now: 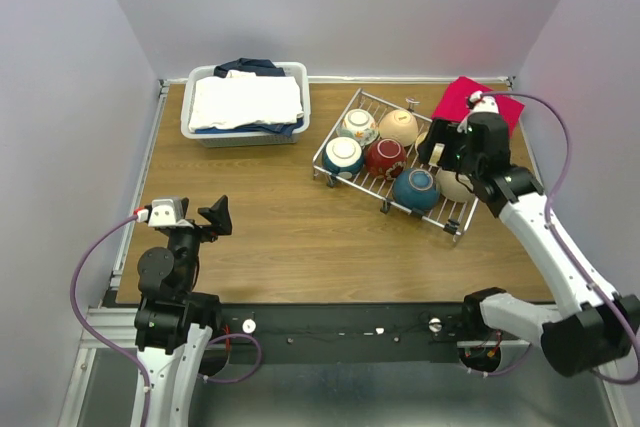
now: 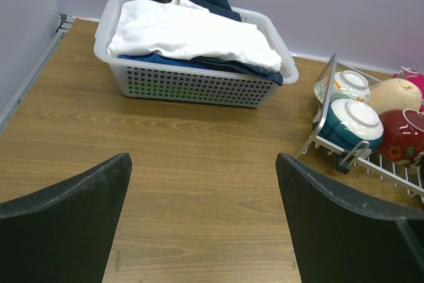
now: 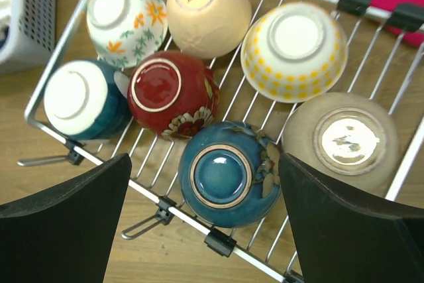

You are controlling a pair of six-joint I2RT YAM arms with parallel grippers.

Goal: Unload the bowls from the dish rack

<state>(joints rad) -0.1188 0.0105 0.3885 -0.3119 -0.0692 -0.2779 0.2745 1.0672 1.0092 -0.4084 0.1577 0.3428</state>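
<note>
Your right gripper (image 3: 204, 160) hangs open above the dish rack (image 3: 48, 74) at far right. Centre the jaws over the upturned blue bowl (image 3: 228, 173) at its near edge, then descend straight, clearing the red bowl (image 3: 173, 94).

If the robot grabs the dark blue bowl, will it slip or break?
The dark blue bowl looks glazed and shiny, so it may slip. It sits upside down on the rack, so it probably won't roll. It looks ceramic, likely breaking if dropped.
</note>
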